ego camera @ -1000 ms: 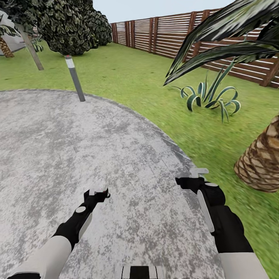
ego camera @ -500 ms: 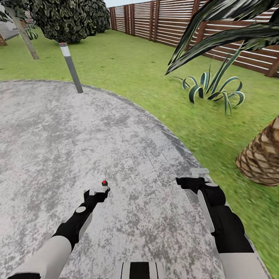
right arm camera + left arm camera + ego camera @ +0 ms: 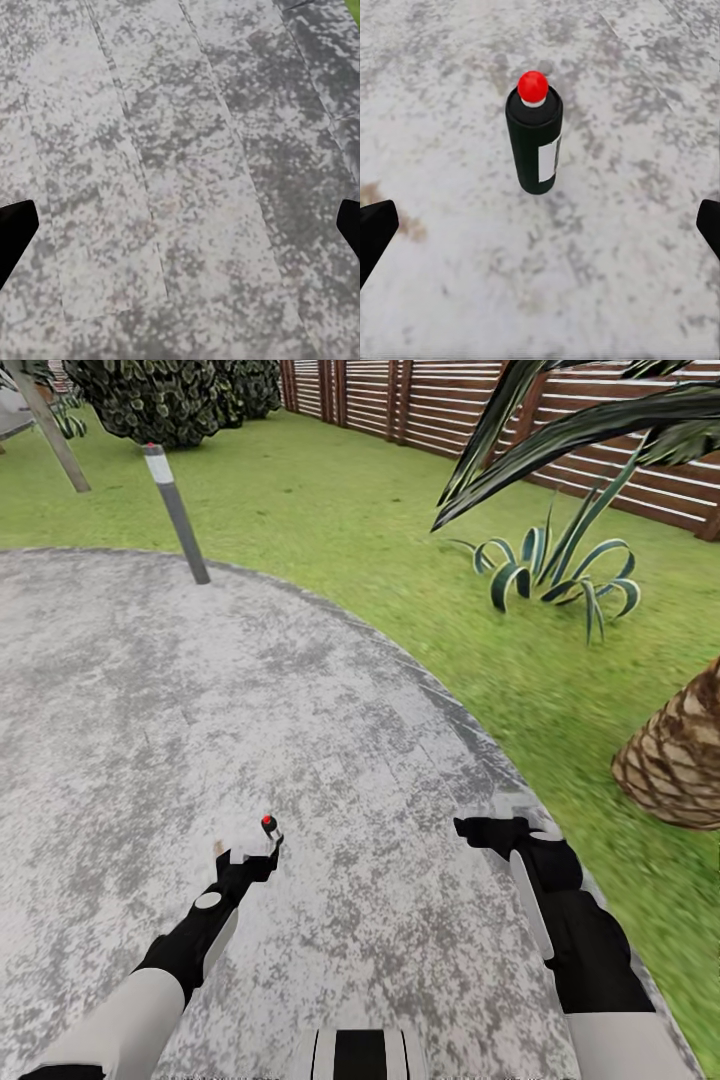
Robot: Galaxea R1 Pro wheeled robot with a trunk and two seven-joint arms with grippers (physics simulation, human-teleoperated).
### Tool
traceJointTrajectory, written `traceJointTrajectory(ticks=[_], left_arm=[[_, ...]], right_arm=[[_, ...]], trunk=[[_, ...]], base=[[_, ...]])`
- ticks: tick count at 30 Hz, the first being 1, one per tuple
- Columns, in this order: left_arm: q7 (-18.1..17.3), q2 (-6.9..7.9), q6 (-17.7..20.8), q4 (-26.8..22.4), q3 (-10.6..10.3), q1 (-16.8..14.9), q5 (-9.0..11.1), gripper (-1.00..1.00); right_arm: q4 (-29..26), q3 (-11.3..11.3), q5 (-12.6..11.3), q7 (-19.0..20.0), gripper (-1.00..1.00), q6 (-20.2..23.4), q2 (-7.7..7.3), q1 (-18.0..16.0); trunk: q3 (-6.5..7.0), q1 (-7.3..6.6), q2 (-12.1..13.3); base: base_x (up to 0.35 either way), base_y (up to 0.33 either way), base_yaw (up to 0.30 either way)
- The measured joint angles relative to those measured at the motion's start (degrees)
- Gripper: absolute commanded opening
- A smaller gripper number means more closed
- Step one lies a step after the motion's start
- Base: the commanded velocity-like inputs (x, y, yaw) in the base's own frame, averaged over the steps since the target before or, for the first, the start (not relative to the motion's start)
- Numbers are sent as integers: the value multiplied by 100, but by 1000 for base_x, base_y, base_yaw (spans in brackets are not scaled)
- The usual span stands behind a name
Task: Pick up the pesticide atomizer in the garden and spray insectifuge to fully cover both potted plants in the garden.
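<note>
A slim dark bottle with a pale label and a round red top, the pesticide atomizer (image 3: 534,142), stands upright on the pale stone paving (image 3: 200,690). In the head view its red top (image 3: 268,823) peeks just beyond my left gripper (image 3: 250,852). That left gripper (image 3: 540,232) is open, its black fingertips (image 3: 375,229) wide apart with the bottle ahead of them and untouched. My right gripper (image 3: 495,828) hovers open over bare paving near the slab's edge, and its fingertips (image 3: 16,225) hold nothing. The two potted plants are out of view.
Lawn (image 3: 380,530) surrounds the round slab. A grey bollard (image 3: 176,512) leans at the slab's far edge. A striped spiky plant (image 3: 560,575) grows in the grass, a palm trunk (image 3: 675,760) stands close at right under dark fronds, and a slatted fence (image 3: 600,455) and bush (image 3: 150,395) lie behind.
The whole view has shifted, so the camera has tilted down. The bottle's red top has come into sight just past the left gripper. Both arms keep the same pose.
</note>
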Motion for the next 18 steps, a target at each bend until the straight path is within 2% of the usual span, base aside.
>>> traceJointTrajectory(ticks=[12,18], left_arm=[[-3,3,-2,-2,11,4,0,100],[2,1,-2,-4,11,3,0,100]], right_arm=[[3,0,-2,0,100,0,0,0],[3,0,0,0,100,0,0,0]], trunk=[[-354,31,-16],[-395,31,-16]], base=[[0,0,0],[0,0,0]])
